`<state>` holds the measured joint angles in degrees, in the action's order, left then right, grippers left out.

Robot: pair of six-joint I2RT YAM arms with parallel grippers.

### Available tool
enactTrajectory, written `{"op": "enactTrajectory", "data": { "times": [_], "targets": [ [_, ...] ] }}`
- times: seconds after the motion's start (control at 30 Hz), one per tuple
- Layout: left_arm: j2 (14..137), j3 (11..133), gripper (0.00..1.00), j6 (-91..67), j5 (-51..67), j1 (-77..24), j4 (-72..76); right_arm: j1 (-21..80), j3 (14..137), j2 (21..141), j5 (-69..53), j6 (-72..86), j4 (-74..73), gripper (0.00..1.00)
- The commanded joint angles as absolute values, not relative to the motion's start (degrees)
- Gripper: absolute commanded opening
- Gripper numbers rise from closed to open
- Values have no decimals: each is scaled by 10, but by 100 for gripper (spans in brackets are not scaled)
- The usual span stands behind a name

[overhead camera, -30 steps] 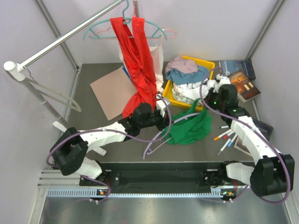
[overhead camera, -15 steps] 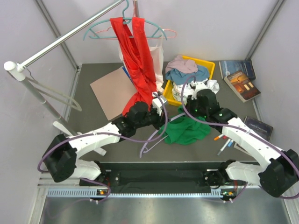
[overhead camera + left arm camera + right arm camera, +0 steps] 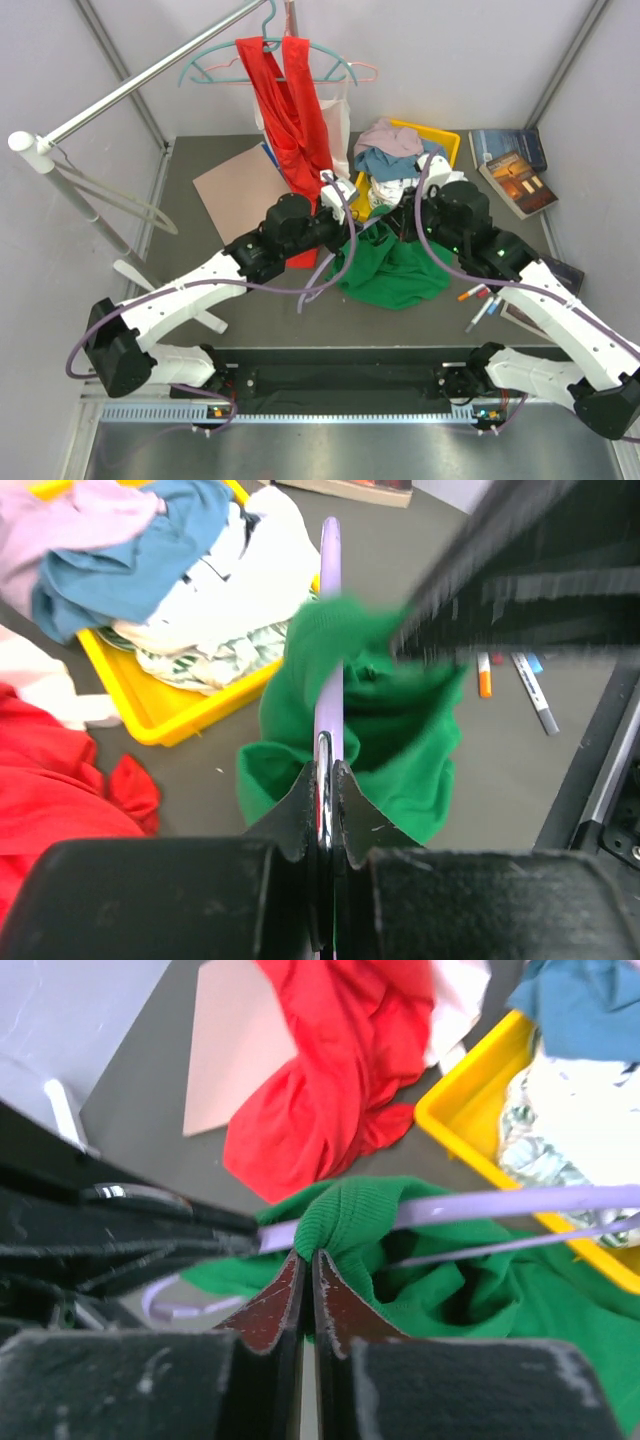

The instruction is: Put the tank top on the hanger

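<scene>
The bright green tank top (image 3: 392, 272) lies bunched on the table's middle, one strap lifted. My right gripper (image 3: 402, 224) is shut on that strap (image 3: 345, 1210), which is looped over the pale lavender hanger (image 3: 500, 1203). My left gripper (image 3: 343, 206) is shut on the hanger (image 3: 322, 283), whose thin bar (image 3: 328, 660) runs straight away from the jaws into the green fabric (image 3: 400, 740). In the left wrist view the right arm is a dark blur (image 3: 520, 580) at the upper right. The two grippers are close together above the tank top.
A yellow bin (image 3: 446, 137) of mixed clothes stands just behind the grippers. A red tank top (image 3: 300, 120) hangs from a teal hanger on the rail (image 3: 150, 75) at the back left. Cardboard (image 3: 235, 190), books (image 3: 515, 165) and markers (image 3: 480, 298) lie around.
My right gripper carried the tank top's strap left and up to the hanger. My left gripper raised the hanger and moved back. The green fabric now spreads wider over the hanger.
</scene>
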<state>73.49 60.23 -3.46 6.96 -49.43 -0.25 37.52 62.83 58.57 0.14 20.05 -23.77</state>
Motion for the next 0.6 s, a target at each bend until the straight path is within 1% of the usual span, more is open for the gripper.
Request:
{"op": "enactTrajectory", "data": {
  "times": [0.0, 0.03, 0.07, 0.13, 0.17, 0.2, 0.27, 0.37, 0.47, 0.57],
  "targets": [
    [700, 666, 0, -5, 90, -492, -14, 398, 648, 596, -17, 203, -248, 8],
    [697, 676, 0, -4, 102, -491, -18, 398, 655, 598, -18, 196, -252, 14],
    [693, 680, 0, 11, 111, -490, -26, 399, 658, 598, -23, 192, -257, 36],
    [684, 693, 0, 24, 145, -482, -59, 399, 675, 592, -38, 170, -271, 59],
    [682, 699, 0, 25, 167, -472, -73, 399, 682, 584, -43, 159, -277, 76],
    [683, 707, 0, 25, 242, -459, -88, 399, 691, 578, -63, 146, -298, 80],
    [681, 708, 0, 23, 303, -421, -123, 397, 718, 560, -66, 114, -320, 87],
    [661, 690, 0, 34, 339, -393, -149, 397, 733, 528, -71, 86, -343, 91],
    [638, 685, 0, 60, 362, -381, -190, 398, 733, 506, -103, 40, -354, 92],
    [629, 701, 0, 79, 394, -377, -242, 397, 715, 498, -164, 4, -356, 92]
  ]
}}
